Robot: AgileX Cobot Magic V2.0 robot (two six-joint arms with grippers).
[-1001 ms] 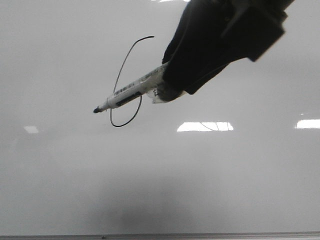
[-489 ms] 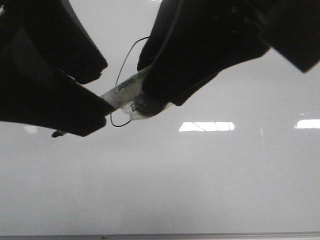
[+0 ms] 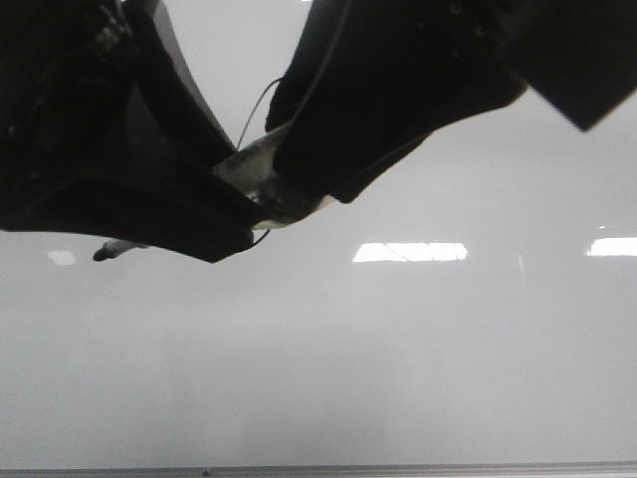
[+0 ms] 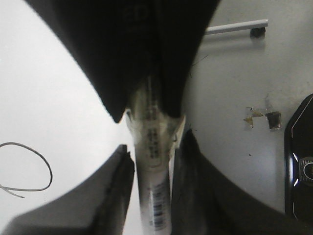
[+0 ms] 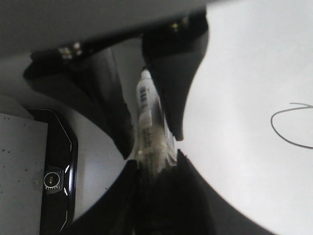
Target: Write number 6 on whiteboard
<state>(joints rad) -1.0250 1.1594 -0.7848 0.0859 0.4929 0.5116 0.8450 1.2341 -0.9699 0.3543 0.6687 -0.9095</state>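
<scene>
The whiteboard (image 3: 398,349) fills the front view. The number 6 (image 3: 255,108) is a thin black line, mostly hidden behind both grippers; its loop shows in the left wrist view (image 4: 36,169) and part of it in the right wrist view (image 5: 288,134). My right gripper (image 3: 289,194) (image 5: 155,159) is shut on a white marker (image 3: 249,159) with a taped grip. The marker's dark tip (image 3: 105,254) sticks out to the left. My left gripper (image 3: 237,191) (image 4: 155,144) straddles the marker barrel (image 4: 152,166), and a thin strip of light shows between one finger (image 4: 122,176) and the barrel.
A thin grey frame edge (image 3: 398,468) runs along the board's near side and also shows in the left wrist view (image 4: 237,26). A black device (image 4: 301,166) (image 5: 54,171) lies beyond the board's edge. Bright glare patches (image 3: 410,252) sit on the board.
My left gripper has come in from the left and moved its fingers around the marker barrel. The right gripper has lifted the marker slightly, away from the drawn line.
</scene>
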